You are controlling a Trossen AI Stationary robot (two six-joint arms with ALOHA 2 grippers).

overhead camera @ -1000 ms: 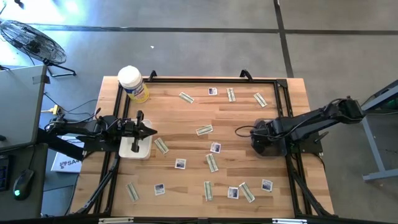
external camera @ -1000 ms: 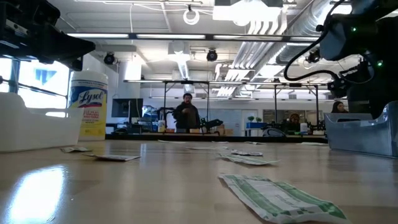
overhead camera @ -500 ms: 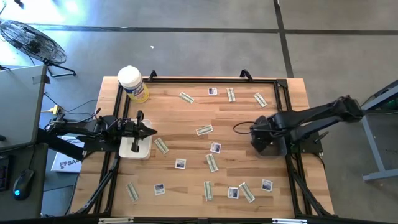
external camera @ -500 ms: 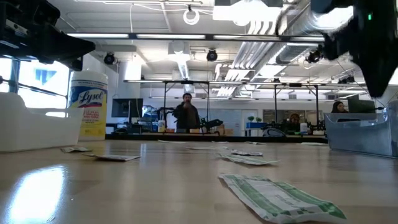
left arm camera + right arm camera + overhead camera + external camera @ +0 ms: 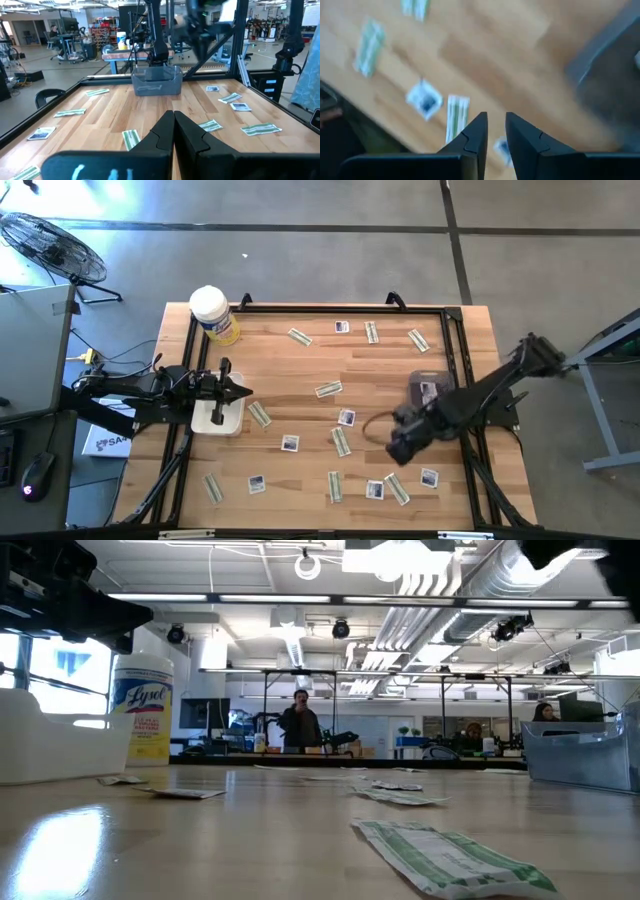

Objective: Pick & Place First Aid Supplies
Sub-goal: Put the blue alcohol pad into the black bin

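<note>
The first aid supplies lie scattered flat on the wooden table [image 5: 300,370]: white squares such as one [image 5: 346,417], and greenish-tan strips such as one [image 5: 340,441]. One white packet [image 5: 428,391] lies in the grey bin [image 5: 428,394]. My right gripper [image 5: 395,450] hovers left of and nearer than the bin, over a strip [image 5: 454,117] and a white square [image 5: 425,99]. It is narrowly open and holds nothing [image 5: 495,122]. My left gripper [image 5: 240,392] is shut and empty [image 5: 174,122]. It waits level above the white tray [image 5: 218,418].
A yellow white-lidded canister [image 5: 214,315] stands at the far left corner. A black frame [image 5: 320,308] rims the table. The white tray [image 5: 50,745] sits by the left edge and the grey bin [image 5: 585,755] by the right. People show in the room beyond [image 5: 301,720].
My right gripper has swung from above the grey bin toward the table's near edge and a little to the left, now over the near-right packets. The bin, covered before, now shows with a white packet inside. The left arm has kept still.
</note>
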